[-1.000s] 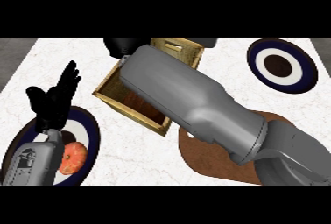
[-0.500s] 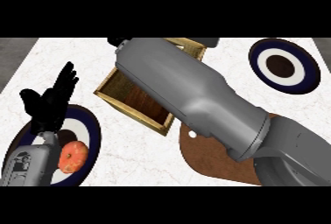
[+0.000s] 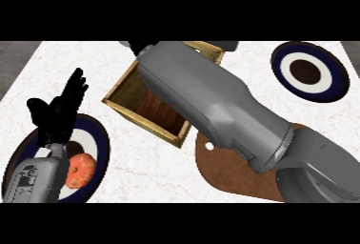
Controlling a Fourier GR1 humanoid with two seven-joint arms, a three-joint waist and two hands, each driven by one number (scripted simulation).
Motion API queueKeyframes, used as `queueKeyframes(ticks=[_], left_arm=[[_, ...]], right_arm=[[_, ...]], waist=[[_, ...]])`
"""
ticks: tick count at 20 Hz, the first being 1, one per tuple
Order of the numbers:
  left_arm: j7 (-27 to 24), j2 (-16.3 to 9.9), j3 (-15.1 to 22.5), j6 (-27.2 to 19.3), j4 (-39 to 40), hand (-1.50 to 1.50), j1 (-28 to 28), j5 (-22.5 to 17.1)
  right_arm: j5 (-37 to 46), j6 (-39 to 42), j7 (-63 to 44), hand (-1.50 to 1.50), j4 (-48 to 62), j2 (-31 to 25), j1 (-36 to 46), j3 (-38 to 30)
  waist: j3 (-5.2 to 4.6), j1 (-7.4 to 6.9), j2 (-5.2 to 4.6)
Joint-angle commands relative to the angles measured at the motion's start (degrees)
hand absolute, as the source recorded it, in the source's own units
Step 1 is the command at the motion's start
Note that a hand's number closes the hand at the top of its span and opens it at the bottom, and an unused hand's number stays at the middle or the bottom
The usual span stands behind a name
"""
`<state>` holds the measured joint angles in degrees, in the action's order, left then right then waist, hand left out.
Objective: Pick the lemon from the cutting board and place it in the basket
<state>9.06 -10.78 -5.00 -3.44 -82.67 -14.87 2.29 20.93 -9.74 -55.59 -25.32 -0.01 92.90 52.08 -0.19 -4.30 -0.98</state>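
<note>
Little seen of black right hand [image 3: 143, 46], past square wooden basket [image 3: 125, 106]'s far rim; could not tell its grasp. Lemon unseen, perhaps inside it. Risked releasing beyond basket.

Your right forearm [image 3: 211, 105] slants from the near right corner up across the middle, passing over the wooden basket [image 3: 130, 102] and covering much of it; the right hand [image 3: 141, 46] barely shows at the far edge beyond the basket, so you can't read its fingers. Near right, the brown cutting board [image 3: 225, 174] pokes out from under the arm. Your left hand [image 3: 60, 112] rests at the left, fingers straight and pointing up. Under its wrist sits a navy-rimmed plate [image 3: 98, 143] with an orange-red fruit [image 3: 81, 170]. A second plate [image 3: 309, 71] lies far right.
</note>
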Motion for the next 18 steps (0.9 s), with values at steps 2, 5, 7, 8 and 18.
queueKeyframes(ticks=[2, 5, 7, 8, 18], left_arm=[[1.5, -0.7, -1.5, -0.8, 3.0, 0.00, -5.1, 0.0], [-0.2, 0.5, 0.2, -0.2, 0.1, 0.00, 0.7, 0.4], [3.4, 0.1, -0.2, -1.1, -1.4, 0.00, -3.1, 0.4], [2.2, -2.1, -2.3, 0.9, 0.3, 0.00, -2.6, -1.2], [-0.3, 0.5, -0.4, -1.0, -0.1, 0.00, 0.3, 0.9]], right_arm=[[-0.2, 0.2, -0.5, 1.50, -1.3, 0.0, -1.7, 1.7], [-0.4, 0.7, 0.2, 1.50, 0.5, 0.0, -0.9, 1.3], [0.8, -1.5, 1.8, 1.50, 1.7, 0.0, -3.5, 2.5], [-0.1, 0.3, 2.3, 1.50, 4.2, 0.0, -0.2, 0.5], [1.3, 0.6, 3.1, 1.50, 3.9, 0.0, -5.8, 2.9]], waist=[[0.02, 0.63, -0.02], [0.03, 0.05, 0.05], [0.06, 0.32, -0.02], [0.02, 0.03, -0.18], [0.05, 0.27, -0.02]])
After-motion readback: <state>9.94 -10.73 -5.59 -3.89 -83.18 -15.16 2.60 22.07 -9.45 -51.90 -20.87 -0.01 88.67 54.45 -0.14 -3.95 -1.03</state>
